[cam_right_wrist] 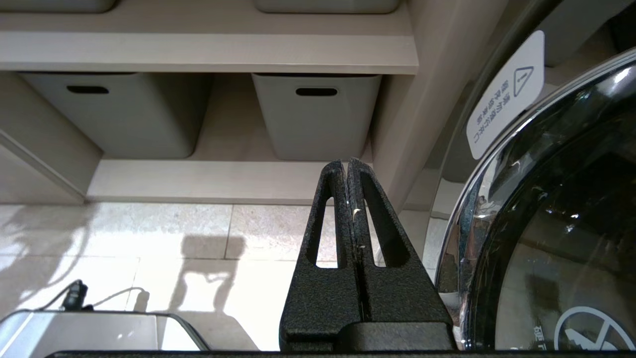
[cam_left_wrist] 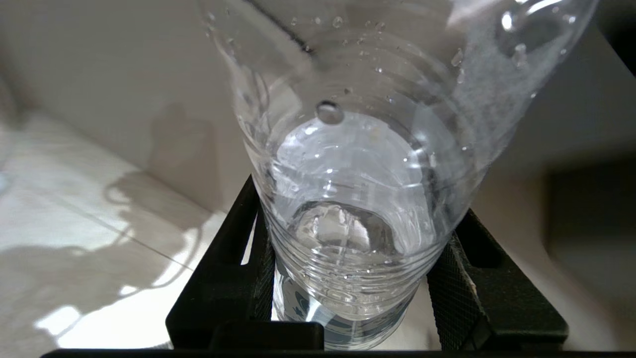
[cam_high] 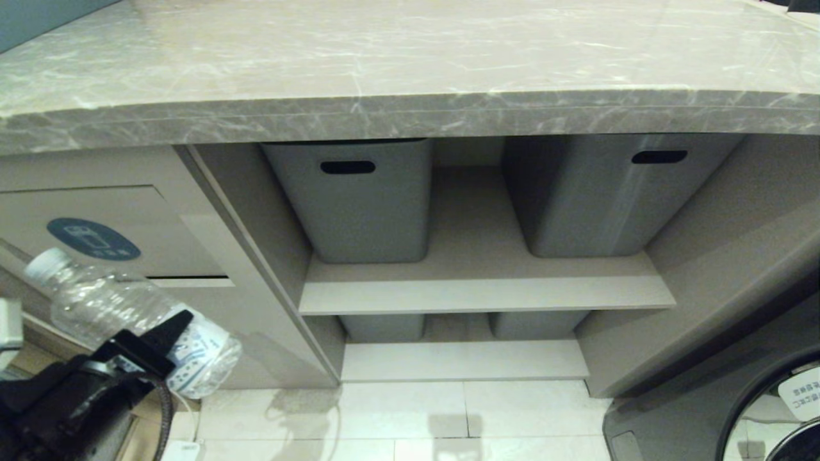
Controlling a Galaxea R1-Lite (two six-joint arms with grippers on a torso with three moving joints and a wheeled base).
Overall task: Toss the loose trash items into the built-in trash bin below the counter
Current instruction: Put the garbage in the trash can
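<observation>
The left jaws [cam_high: 168, 339] are clamped on the clear plastic water bottle [cam_high: 109, 301], gripping it near its labelled lower end, one pad on each side as the left wrist view shows [cam_left_wrist: 348, 278]. The bottle lies tilted, its white cap pointing up and away toward the trash bin flap [cam_high: 96, 218], the beige panel with the blue oval sticker [cam_high: 93, 238]; the cap overlaps the flap's lower left part in the head view, though whether they touch cannot be told. Drops of water cling inside the bottle. A dark slot runs along the flap's lower edge. Above it stretches the marble surface [cam_high: 410, 70], bare of items where it shows. To the right of the flap, open shelves hold grey tubs [cam_high: 359, 198] with slot handles, two on the upper shelf [cam_high: 487, 291] and two below. Pale floor tiles [cam_high: 397, 416] lie underneath. The right jaws [cam_right_wrist: 349, 166] are pressed together with nothing between them, hanging low over the tiles beside a round glass door with a chrome rim [cam_right_wrist: 546, 223]
</observation>
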